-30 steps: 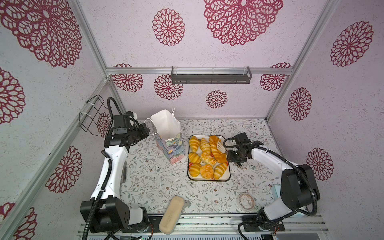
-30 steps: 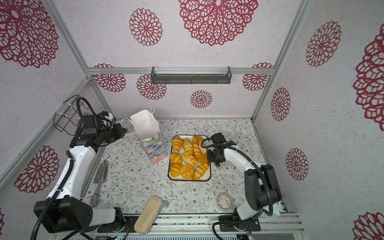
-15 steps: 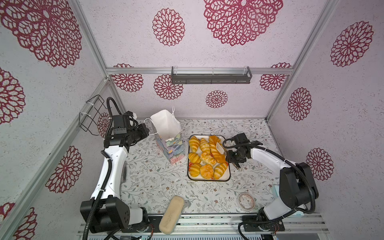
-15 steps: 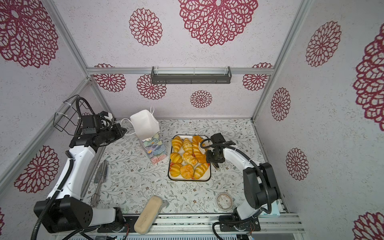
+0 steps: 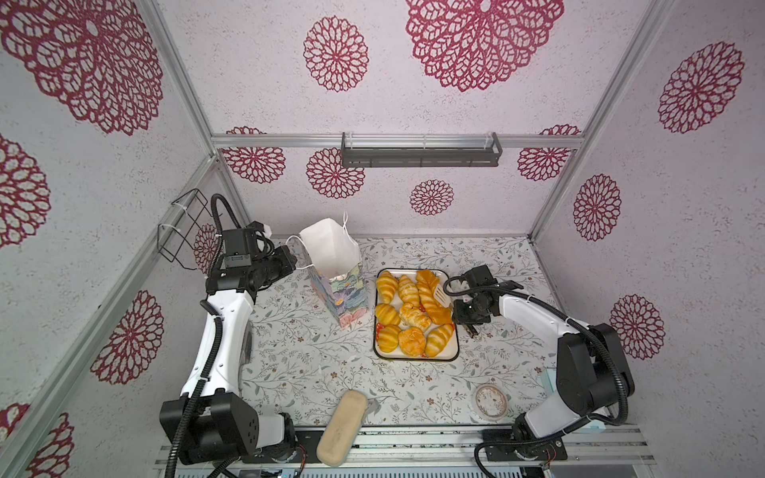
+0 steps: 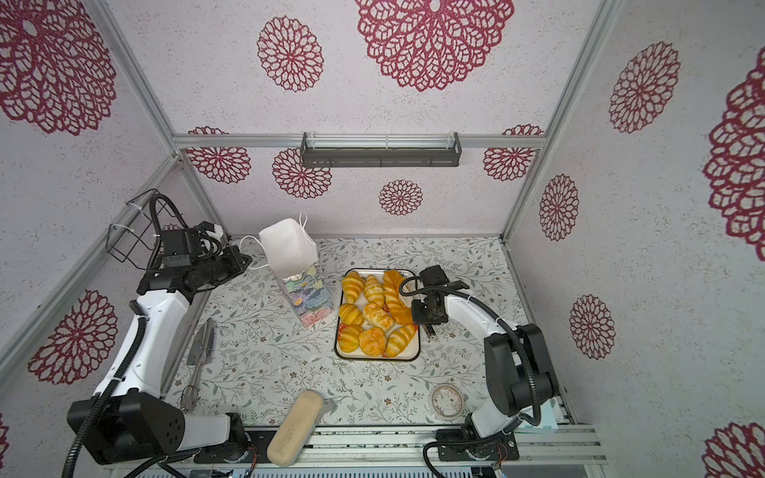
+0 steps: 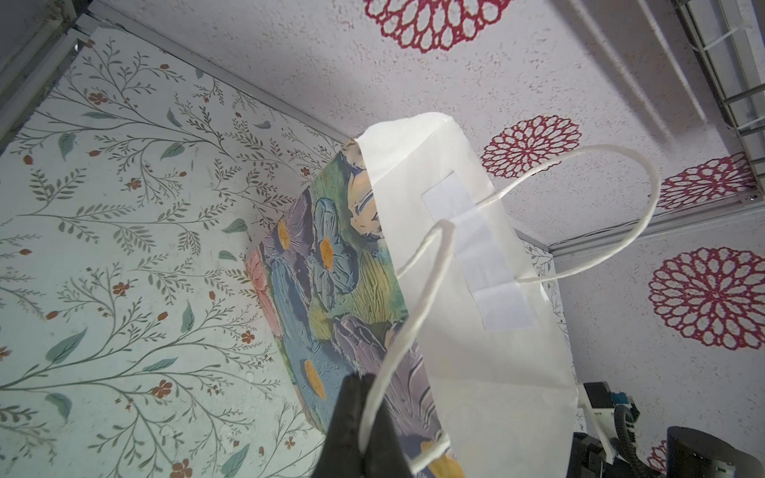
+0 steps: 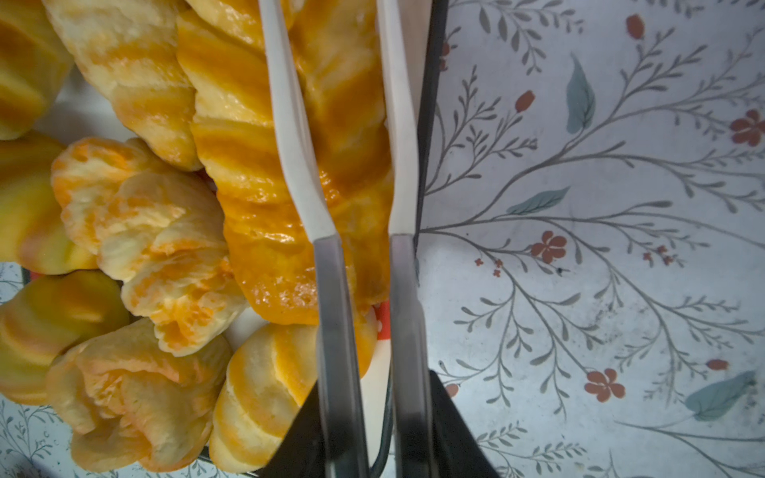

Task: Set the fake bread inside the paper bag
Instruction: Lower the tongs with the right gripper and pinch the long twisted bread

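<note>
Black-fingered, the left gripper is pinched tight on one white cord handle of the paper bag. That bag stands upright with its mouth open, back left of centre on the floral-print table. Nearer the front edge lies a pale beige rounded block. Just right of the bag sits a white, dark-rimmed tray. All the fake bread seen in both top views is crowded on it: croissants, buns and a long braided loaf. Steel tongs with white tips straddle the side of the loaf nearest the tray's rim, one tip lying on the loaf and one along the rim. The right gripper clamps the tongs' arms between its fingers. A tape roll lies at the front right.
</note>
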Controlling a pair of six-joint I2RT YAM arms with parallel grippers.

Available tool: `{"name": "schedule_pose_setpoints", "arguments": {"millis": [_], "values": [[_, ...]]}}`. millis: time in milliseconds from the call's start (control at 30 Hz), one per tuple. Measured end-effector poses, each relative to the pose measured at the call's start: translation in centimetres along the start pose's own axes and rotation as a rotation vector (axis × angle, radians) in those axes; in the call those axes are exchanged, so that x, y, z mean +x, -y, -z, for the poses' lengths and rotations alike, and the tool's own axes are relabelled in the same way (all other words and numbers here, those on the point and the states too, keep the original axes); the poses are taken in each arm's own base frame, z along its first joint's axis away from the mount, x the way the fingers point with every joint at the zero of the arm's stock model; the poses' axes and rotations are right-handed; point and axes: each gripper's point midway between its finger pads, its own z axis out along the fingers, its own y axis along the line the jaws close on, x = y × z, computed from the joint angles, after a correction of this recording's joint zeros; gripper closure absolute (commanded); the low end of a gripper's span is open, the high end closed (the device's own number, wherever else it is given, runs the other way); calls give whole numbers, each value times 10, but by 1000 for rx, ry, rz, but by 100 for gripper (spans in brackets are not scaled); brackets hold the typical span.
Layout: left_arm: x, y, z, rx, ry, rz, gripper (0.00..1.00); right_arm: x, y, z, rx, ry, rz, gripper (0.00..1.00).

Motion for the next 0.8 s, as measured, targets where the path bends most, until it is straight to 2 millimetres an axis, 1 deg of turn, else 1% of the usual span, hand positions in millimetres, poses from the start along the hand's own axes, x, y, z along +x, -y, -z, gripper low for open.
{"name": "schedule_pose_setpoints", "arguments": {"millis": [267,600,800], "values": [[0,0,0,2,0,1,100,-3,-1,8,-4,27,3,75],[3,-1,-2,4,-6,3,100,-13,-6,43,-20,132,6,78],[2,0,-3,10,-3,3,100,-15,-8,59,-32,169,0,80]]}}
